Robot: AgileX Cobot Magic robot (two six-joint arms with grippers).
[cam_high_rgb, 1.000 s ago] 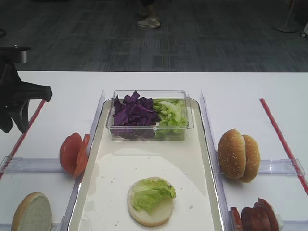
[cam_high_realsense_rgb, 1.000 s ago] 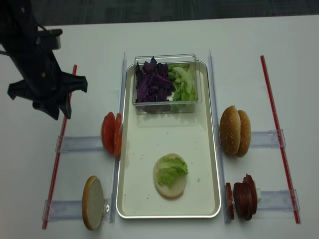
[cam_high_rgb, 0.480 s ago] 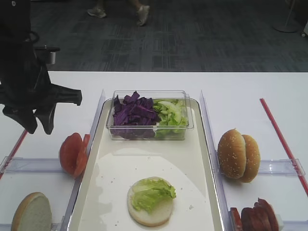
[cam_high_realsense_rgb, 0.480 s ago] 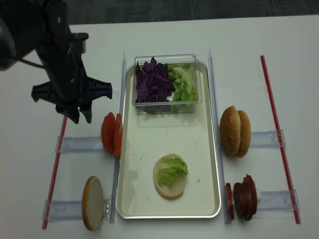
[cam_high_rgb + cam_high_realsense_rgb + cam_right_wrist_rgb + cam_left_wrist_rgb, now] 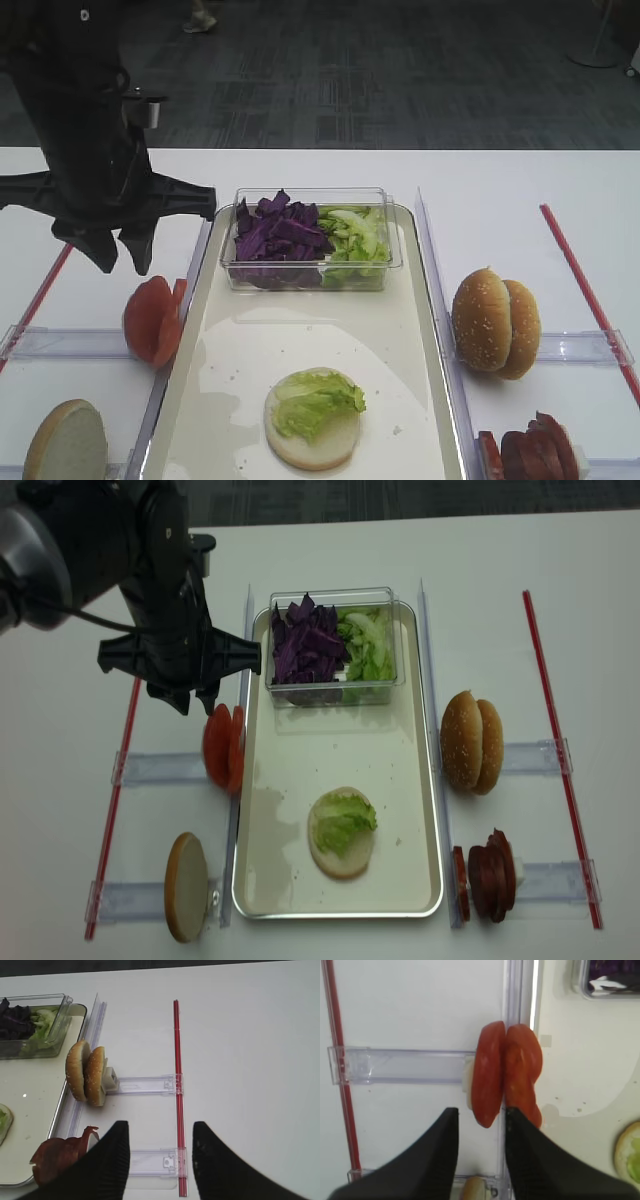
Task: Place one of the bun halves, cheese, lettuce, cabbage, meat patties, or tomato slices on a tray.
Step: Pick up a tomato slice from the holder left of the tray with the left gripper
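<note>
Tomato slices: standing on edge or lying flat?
On edge. The tomato slices stand upright side by side against the holder, off the tray.

My left gripper (image 5: 480, 1152) has matt black fingers. The tomato slices (image 5: 506, 1072) below look wet and glossy. The tray (image 5: 250, 350) is smooth, faintly shiny cream with a silvery metal rim. The tub (image 5: 310, 262) is clear glossy plastic. The table (image 5: 540, 600) is matt white.
</note>
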